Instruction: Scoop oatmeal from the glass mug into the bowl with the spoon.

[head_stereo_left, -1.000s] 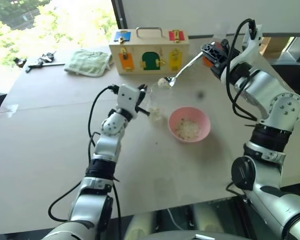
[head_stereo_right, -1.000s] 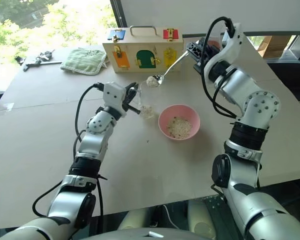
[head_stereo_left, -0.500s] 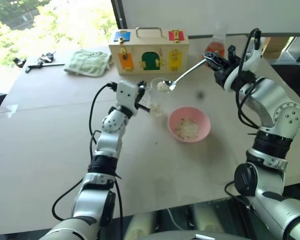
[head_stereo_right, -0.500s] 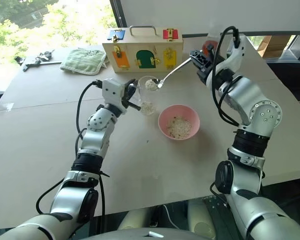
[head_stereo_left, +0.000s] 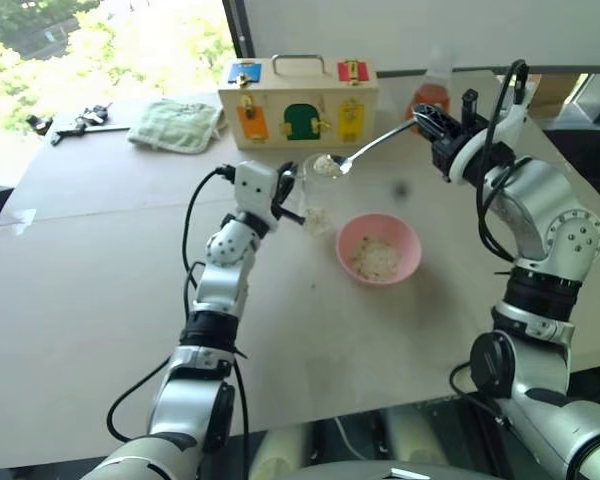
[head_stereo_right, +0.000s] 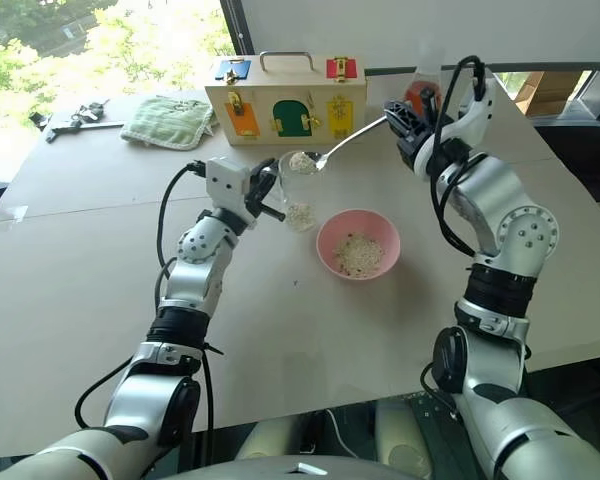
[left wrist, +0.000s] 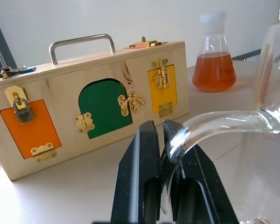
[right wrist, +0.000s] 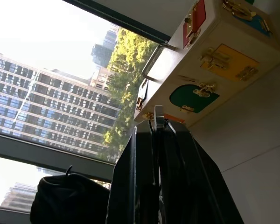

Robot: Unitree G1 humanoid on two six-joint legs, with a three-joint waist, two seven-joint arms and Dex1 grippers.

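The left gripper [left wrist: 159, 140] has its jaws clamped narrow on the handle of the glass mug [head_stereo_right: 298, 190], holding it at about 10 o'clock from the bowl [head_stereo_right: 357, 244] on the surface [head_stereo_right: 100, 280]. The right gripper [head_stereo_right: 398, 112] has its jaws closed on the spoon [head_stereo_right: 352, 138] handle's end; its oatmeal [head_stereo_right: 301, 162]-laden tip sits at the mug's mouth. More oatmeal lies in the bowl.

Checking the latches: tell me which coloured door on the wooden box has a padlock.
The orange door, at the end of the box farthest from the flask. A padlock hangs on it; the green and yellow doors carry only latches.
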